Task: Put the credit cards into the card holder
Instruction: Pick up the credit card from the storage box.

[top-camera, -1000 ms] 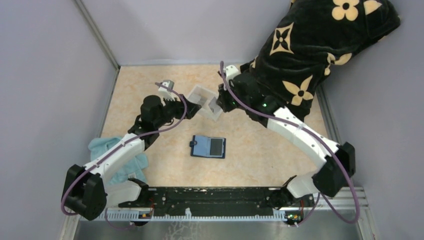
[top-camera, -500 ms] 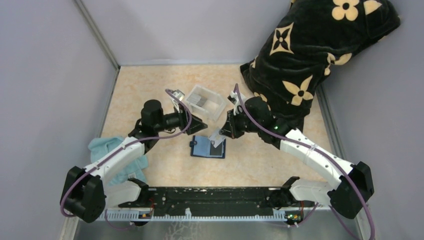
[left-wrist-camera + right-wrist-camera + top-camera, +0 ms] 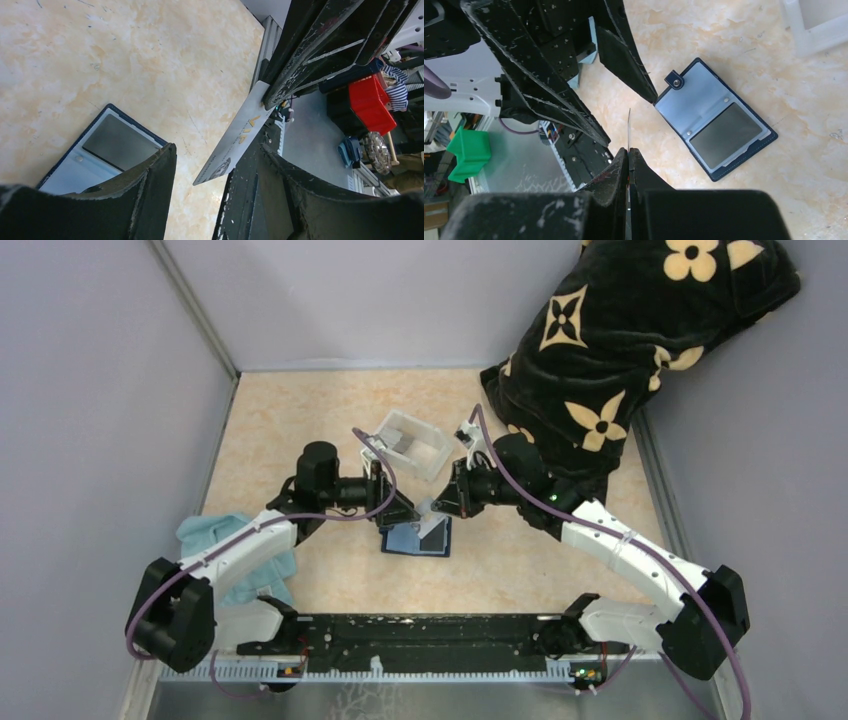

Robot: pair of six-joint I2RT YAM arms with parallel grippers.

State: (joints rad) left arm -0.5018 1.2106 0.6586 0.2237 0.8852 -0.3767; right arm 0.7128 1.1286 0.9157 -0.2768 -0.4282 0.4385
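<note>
An open navy card holder (image 3: 716, 127) lies flat mid-table, lining up. Just above it, the right gripper (image 3: 629, 152) is clenched on a silver card (image 3: 235, 142) held on edge. The left gripper (image 3: 398, 512), jaws spread, crowds in with a finger on either side of that card. Behind them stands a white tray (image 3: 441, 456) holding more cards (image 3: 403, 443). A black flowered blanket (image 3: 620, 330) lies at the far right and a teal cloth (image 3: 215, 535) at the left.

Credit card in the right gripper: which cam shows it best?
Left wrist: the credit card shows its grey face and gold lettering, pinched in the right gripper. Right wrist sees it only edge-on, a thin line. Top external shows just a small pale sliver over the card holder.
</note>
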